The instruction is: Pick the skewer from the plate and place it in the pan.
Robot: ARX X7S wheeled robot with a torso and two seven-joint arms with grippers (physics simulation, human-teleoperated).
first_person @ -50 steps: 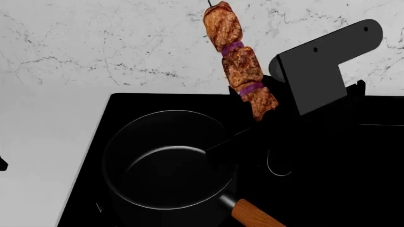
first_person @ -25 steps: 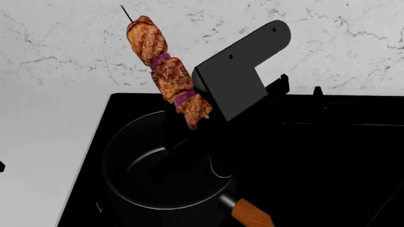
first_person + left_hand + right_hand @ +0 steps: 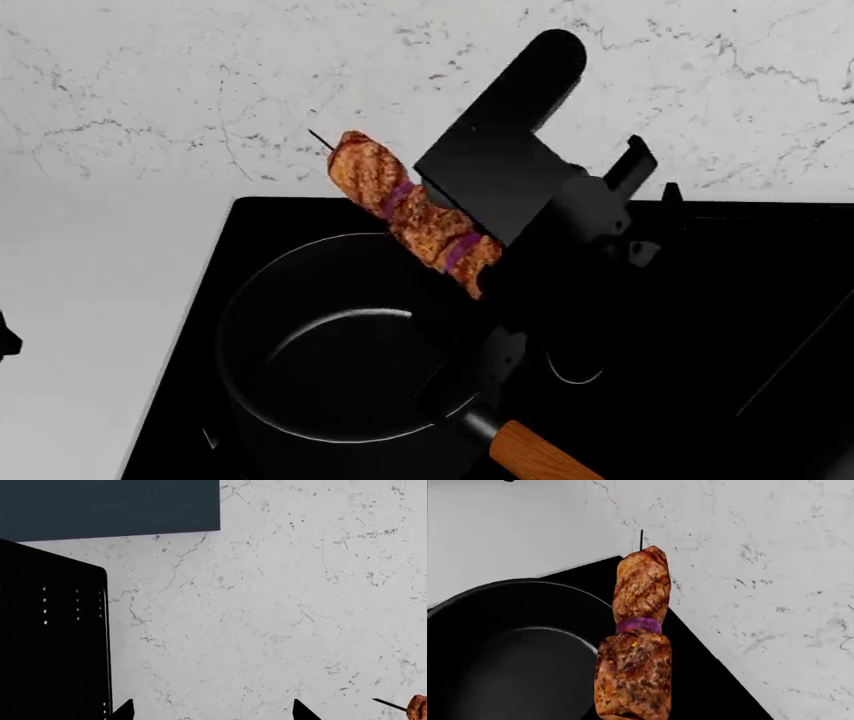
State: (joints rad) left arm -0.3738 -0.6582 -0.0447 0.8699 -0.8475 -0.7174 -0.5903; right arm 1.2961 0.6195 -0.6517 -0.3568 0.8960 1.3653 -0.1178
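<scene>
White marble wall (image 3: 160, 90) with grey veining fills the upper part of the head view. Below it, a pale plain counter (image 3: 94, 300) occupies the left side. A black cooktop (image 3: 747, 330) covers the centre and right, its rear edge meeting the wall and its left edge bordering the counter. In the left wrist view, a dark blue-grey panel (image 3: 107, 505) sits at upper left, and a black panel with small light dots (image 3: 50, 640) at left.

One skewer (image 3: 414, 218), one pan (image 3: 350, 345), three meat chunks.
</scene>
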